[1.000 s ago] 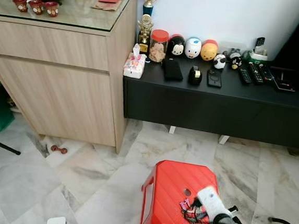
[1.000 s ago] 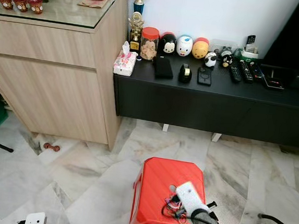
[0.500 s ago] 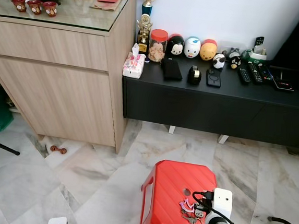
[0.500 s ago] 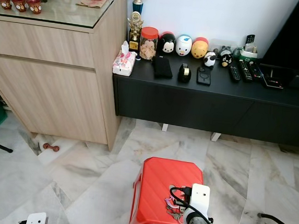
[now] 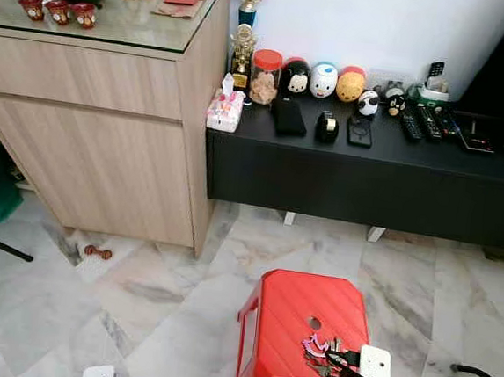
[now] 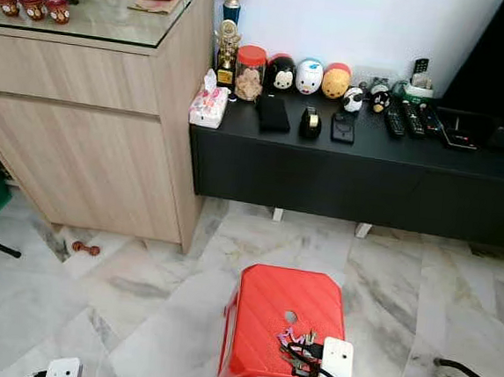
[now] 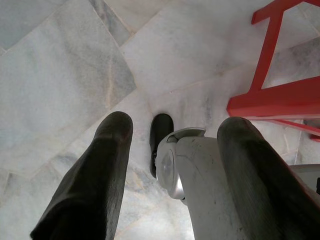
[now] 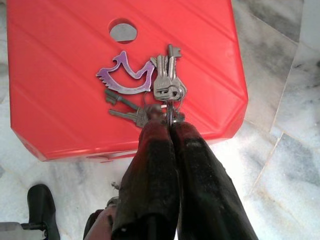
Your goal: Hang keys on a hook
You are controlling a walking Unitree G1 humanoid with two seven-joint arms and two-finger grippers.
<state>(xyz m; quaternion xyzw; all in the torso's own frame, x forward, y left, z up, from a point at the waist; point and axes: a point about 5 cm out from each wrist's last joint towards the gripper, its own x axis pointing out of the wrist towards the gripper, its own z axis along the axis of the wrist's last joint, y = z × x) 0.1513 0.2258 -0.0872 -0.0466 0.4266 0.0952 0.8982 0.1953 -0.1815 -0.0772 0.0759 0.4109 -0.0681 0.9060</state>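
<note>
A bunch of keys [image 8: 150, 92] with a purple charm lies on a red stool [image 8: 60, 75]. The right gripper [image 8: 169, 119] has its two black fingers pressed together, pinching the key ring at its near edge. The left gripper [image 7: 172, 135] hangs spread wide over the marble floor [image 7: 60, 65].

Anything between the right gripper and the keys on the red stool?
Nothing. In the right wrist view the right gripper is shut on the ring of the keys, which lie on the red stool beside a purple keychain charm.
</note>
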